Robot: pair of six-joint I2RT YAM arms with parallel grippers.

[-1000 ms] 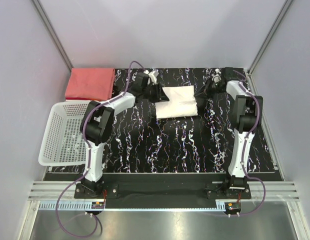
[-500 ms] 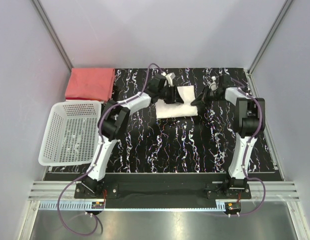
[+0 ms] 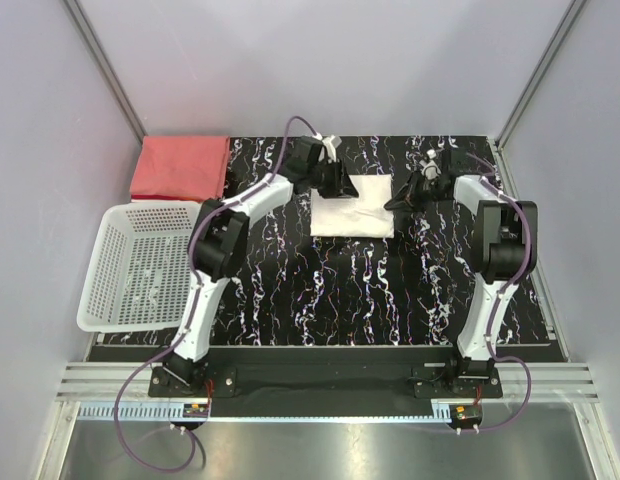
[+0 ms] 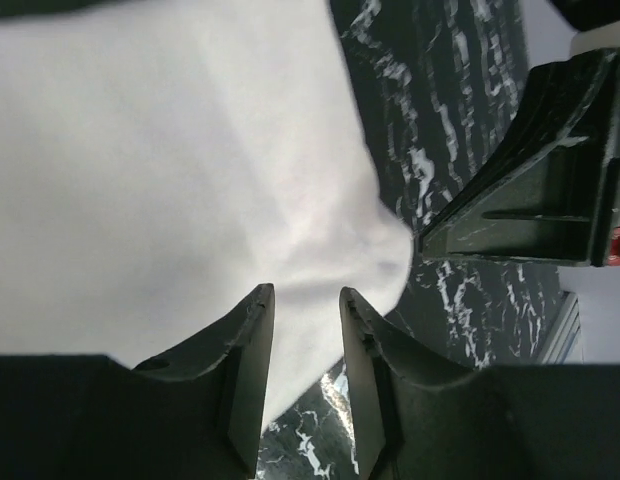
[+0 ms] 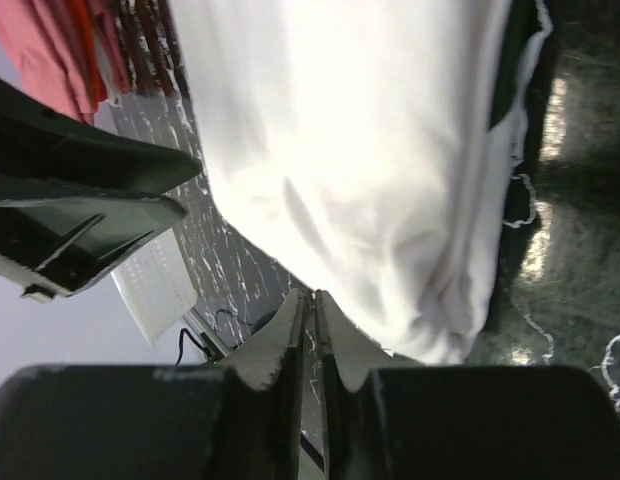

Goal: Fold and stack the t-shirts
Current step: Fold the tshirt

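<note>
**Two claws at one folded shirt, far half of table**

Item 1. The cream-white t-shirt (image 3: 353,207) is lying folded into a flat rectangle on the black marbled table (image 3: 340,290), in the upper middle of the overhead frame. A dark green edge (image 5: 505,80) is showing along its side in the right wrist view.

Item 2. The salmon-red t-shirt (image 3: 180,167) is sitting folded in the upper left of the overhead frame, well apart from the cream one, just above the white mesh basket (image 3: 100,300).

Item 3. The left gripper (image 3: 339,182) is reaching over the middle of the cream shirt. In the left wrist view its fingers (image 4: 252,340) are standing apart with white cloth showing through the gap; the cloth is appearing to lie beneath them, not pinched.

Item 4. The right gripper (image 3: 400,201) is pointing at the cream shirt's right edge. In the right wrist view its fingers (image 5: 285,330) are pressing almost together, leaving only a thin slit, with their tips at the cloth's border. Whether any fabric is caught between them cannot be told.
</note>
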